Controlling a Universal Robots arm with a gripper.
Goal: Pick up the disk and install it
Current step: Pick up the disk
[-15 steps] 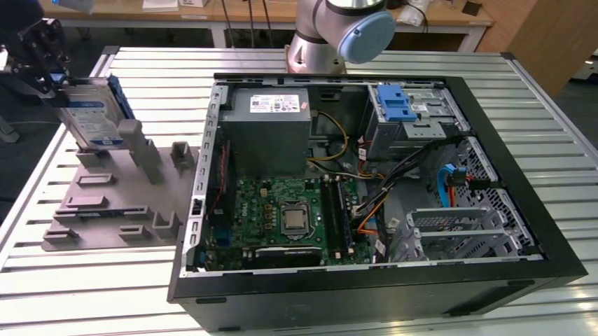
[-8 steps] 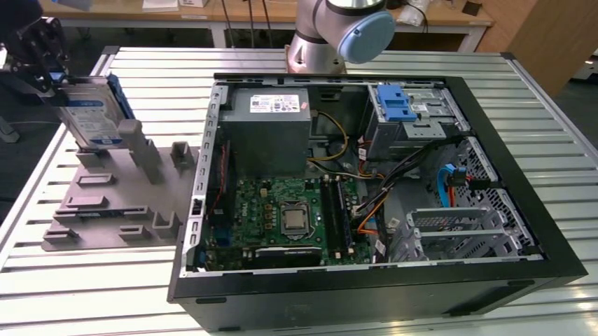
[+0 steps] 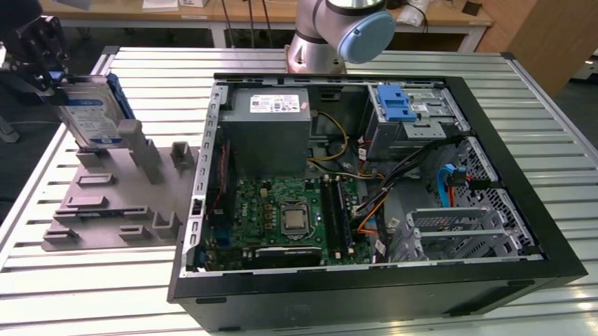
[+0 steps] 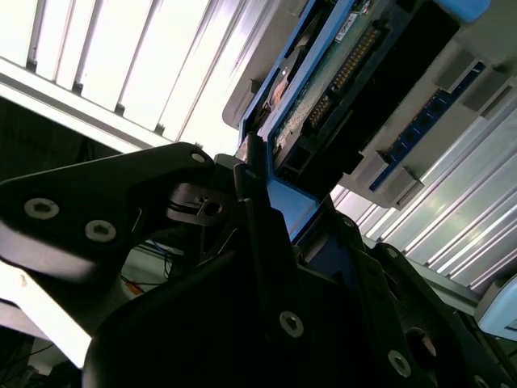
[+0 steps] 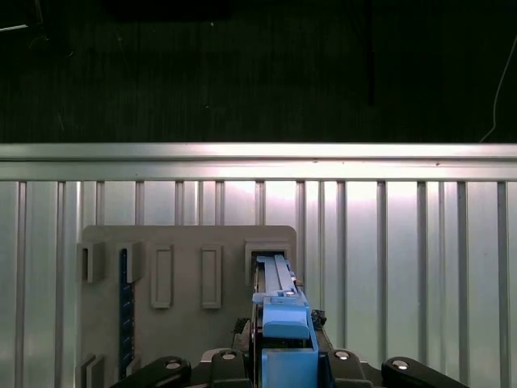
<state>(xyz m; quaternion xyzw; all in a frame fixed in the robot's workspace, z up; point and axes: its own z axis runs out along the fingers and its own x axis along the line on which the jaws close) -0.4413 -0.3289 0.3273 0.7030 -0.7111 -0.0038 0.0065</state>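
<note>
The disk [image 3: 91,115] stands on edge at the exterior view's left, a silver-grey drive with a blue-and-white label and a blue frame. Its lower end is at a slot of the grey fixture plate [image 3: 112,203]; whether it still rests in the slot I cannot tell. My gripper [image 3: 53,73] comes from above and is shut on the disk's upper end. In the first wrist view the disk's blue frame edge [image 5: 282,319] runs from my gripper [image 5: 283,360] down to the fixture plate [image 5: 186,242]. The second wrist view shows the disk's connector side [image 4: 347,73] between the black fingers [image 4: 258,210].
An open computer case [image 3: 523,175] lies on the slatted metal table [image 3: 84,287] to the exterior view's right of the fixture. Inside it are a grey power supply box [image 3: 266,133], a motherboard [image 3: 285,217], cables and a drive bay with a blue latch [image 3: 397,105]. The arm's base [image 3: 327,35] stands behind the case.
</note>
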